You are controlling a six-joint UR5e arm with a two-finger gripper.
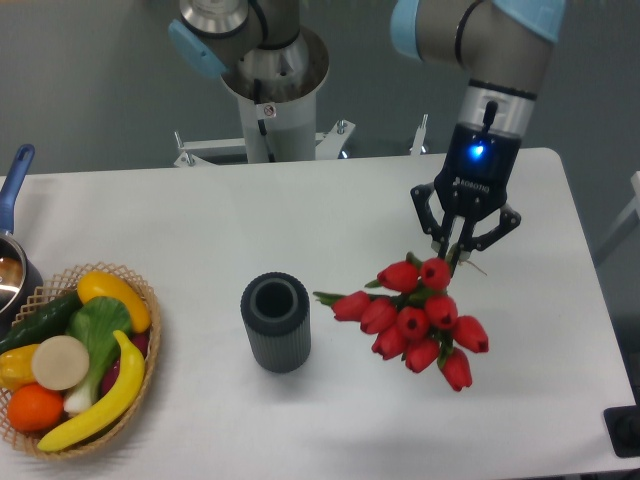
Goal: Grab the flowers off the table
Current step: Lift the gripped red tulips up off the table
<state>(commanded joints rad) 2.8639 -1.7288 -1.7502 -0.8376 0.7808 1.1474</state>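
Observation:
The flowers (415,318), a bunch of red tulips on thin green stems, hang lifted above the white table (200,220), blooms spread toward the camera. My gripper (462,250) is shut on the stems just above the blooms, right of centre. The stems are mostly hidden behind the blooms and the fingers.
A dark grey ribbed vase (275,321) stands upright left of the flowers. A wicker basket (150,330) of toy fruit and vegetables sits at the front left, with a blue-handled pot (12,250) behind it. The arm's base (270,80) stands behind the table.

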